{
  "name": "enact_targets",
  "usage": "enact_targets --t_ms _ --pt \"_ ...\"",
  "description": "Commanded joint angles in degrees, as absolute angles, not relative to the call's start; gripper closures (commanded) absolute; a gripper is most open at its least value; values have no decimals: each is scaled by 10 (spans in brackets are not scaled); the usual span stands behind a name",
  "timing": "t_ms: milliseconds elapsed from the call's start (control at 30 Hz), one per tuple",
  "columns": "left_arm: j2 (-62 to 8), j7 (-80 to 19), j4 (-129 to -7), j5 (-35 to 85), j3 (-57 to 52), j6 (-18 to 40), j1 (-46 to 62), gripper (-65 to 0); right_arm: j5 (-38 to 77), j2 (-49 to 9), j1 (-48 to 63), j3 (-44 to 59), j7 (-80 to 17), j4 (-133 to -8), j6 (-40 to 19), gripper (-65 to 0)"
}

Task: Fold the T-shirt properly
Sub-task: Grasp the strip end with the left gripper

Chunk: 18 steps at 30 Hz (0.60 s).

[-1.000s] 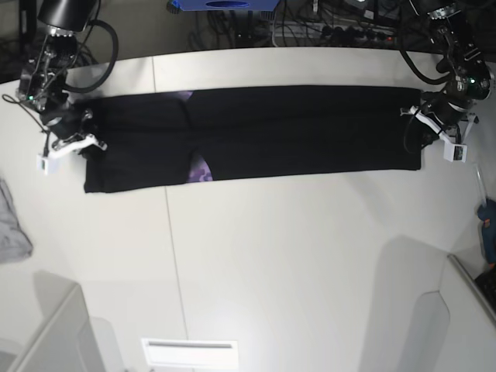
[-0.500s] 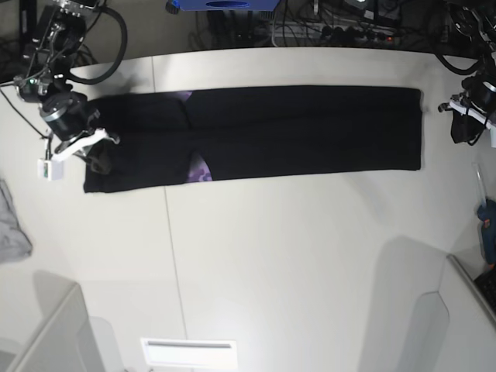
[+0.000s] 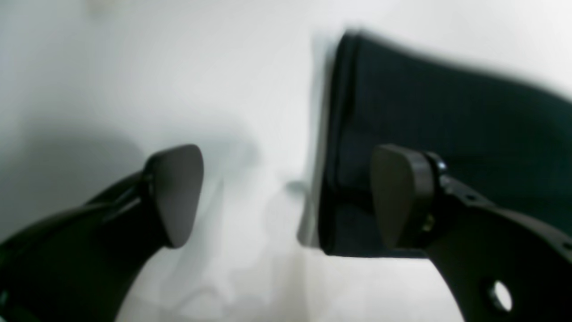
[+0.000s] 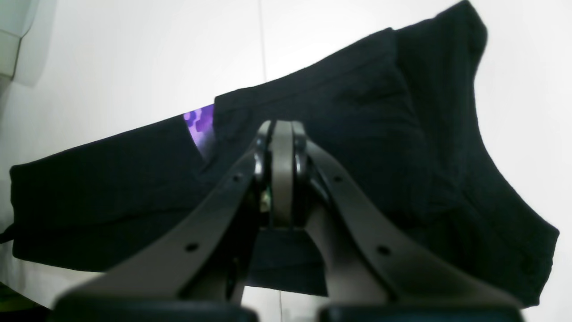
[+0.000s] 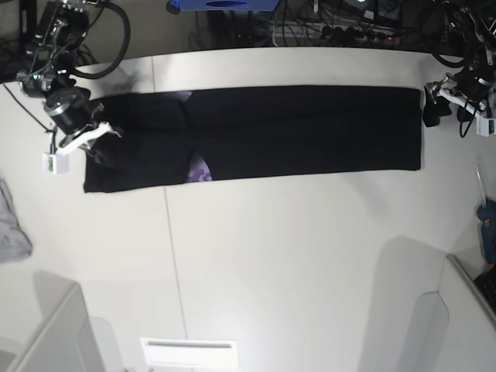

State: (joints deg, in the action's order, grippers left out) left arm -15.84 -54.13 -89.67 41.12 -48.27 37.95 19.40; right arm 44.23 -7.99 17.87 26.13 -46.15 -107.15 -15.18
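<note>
The black T-shirt [image 5: 294, 132] lies flat on the white table [image 5: 294, 256], folded into a long strip, with a bit of purple print [image 5: 200, 169] showing at a fold. My left gripper [image 5: 446, 111] hangs open just off the strip's right end. In the left wrist view the left gripper [image 3: 286, 197] has one pad over the shirt's corner [image 3: 447, 134] and the other over bare table. My right gripper [image 5: 99, 153] is over the strip's left end. In the right wrist view the right gripper [image 4: 282, 174] is shut, with the T-shirt [image 4: 402, 134] below and no cloth visible between the pads.
A small grey cloth [image 5: 11, 226] lies at the table's left edge. Cables [image 5: 325, 31] and a blue object [image 5: 225, 5] sit behind the far edge. A blue item [image 5: 488, 221] is at the right edge. Pale box shapes [image 5: 54, 333] stand at the near corners.
My left gripper moved off the shirt's right end to the right, then opened wide. The right gripper stayed shut and shifted slightly over the left end.
</note>
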Motion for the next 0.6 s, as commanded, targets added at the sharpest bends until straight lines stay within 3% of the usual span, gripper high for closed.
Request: enact_targets --t_ms 0,300,567 --pt "-169 -530 -895 426 -479 389 189 -561 450 -87 178 264 -449 -1081 -154 0" --pt "-167 -528 -862 419 -429 389 169 -561 450 -87 180 264 -449 -1082 -154 0" --pt "-156 -528 -845 335 -392 389 134 -561 450 -87 191 264 -449 -1082 -154 0"
